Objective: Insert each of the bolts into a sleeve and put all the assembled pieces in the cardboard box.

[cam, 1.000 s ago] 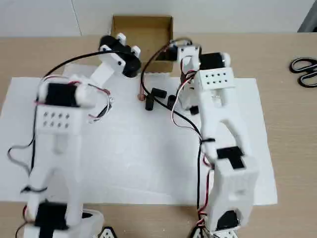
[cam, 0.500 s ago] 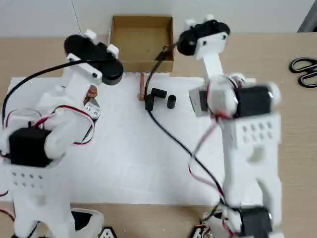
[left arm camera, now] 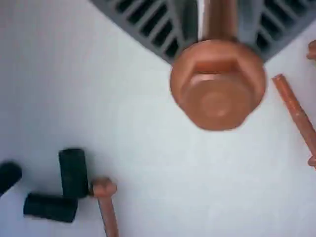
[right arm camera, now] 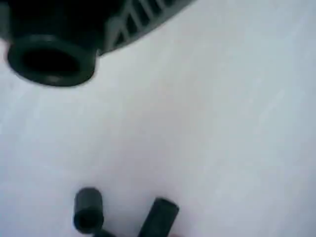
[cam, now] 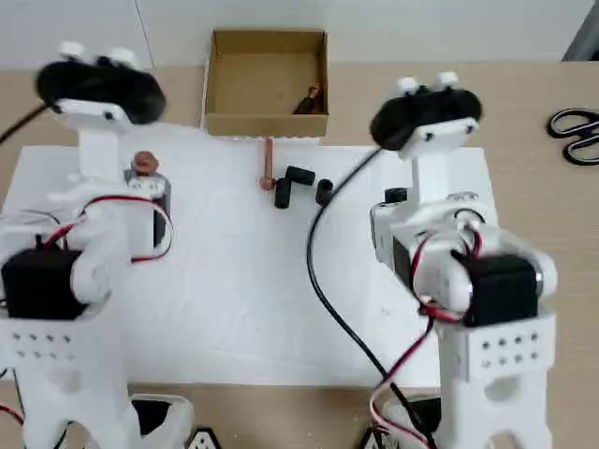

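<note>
My left gripper point(cam: 147, 180) hangs over the white mat's left part, shut on a copper bolt point(cam: 144, 163) whose hex head point(left arm camera: 217, 84) faces the wrist camera. Over the mat's right part, my right gripper point(cam: 397, 200) is shut on a black sleeve point(right arm camera: 51, 61), open end toward the camera. The cardboard box point(cam: 219, 86) stands at the back centre with one assembled piece point(cam: 309, 97) inside. In front of the box lie a loose bolt point(cam: 269, 161) and three black sleeves point(cam: 299, 175) point(cam: 282, 194) point(cam: 324, 192).
The white mat point(cam: 234, 309) covers the table's middle. Scissors point(cam: 577, 133) lie at the far right on the wood. A black cable point(cam: 323, 281) trails across the mat from the right arm. More copper bolts point(left arm camera: 296, 113) lie near the left gripper.
Both arms have drawn back from the box and swung apart, the left to the mat's left side with its bolt, the right to the right side. The box's inside has come into view.
</note>
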